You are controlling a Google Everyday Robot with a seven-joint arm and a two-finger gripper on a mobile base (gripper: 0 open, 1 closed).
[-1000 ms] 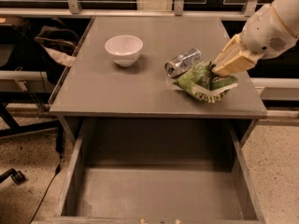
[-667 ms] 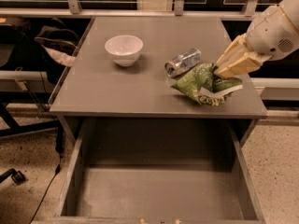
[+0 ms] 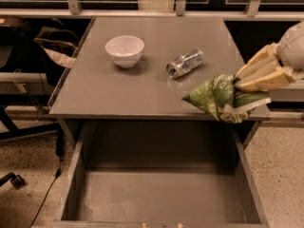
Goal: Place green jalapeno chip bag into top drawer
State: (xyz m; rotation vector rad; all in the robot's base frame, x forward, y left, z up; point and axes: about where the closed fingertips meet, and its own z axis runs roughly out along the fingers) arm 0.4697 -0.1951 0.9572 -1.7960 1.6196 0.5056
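Green foil is what has moved: a second ago the green jalapeno chip bag (image 3: 223, 99) already hung from the gripper above the worktop (image 3: 142, 89), right beside the crushed silver can (image 3: 185, 63). Now we see it drawn toward the worktop's front right corner, well apart from the can. The gripper (image 3: 241, 82) reaches in from the right edge of the view with its fingers clamped on the bag's upper right end. The bag hangs below and to the left of it, with its lower folds over the worktop's front edge. The white bowl (image 3: 124, 50) and the can sit where they did.

We judge the grasp has held and the lift is done. The top drawer (image 3: 161, 198) stands pulled out below the worktop, so what remains is to carry the bag forward and down over the drawer's floor and release it there.
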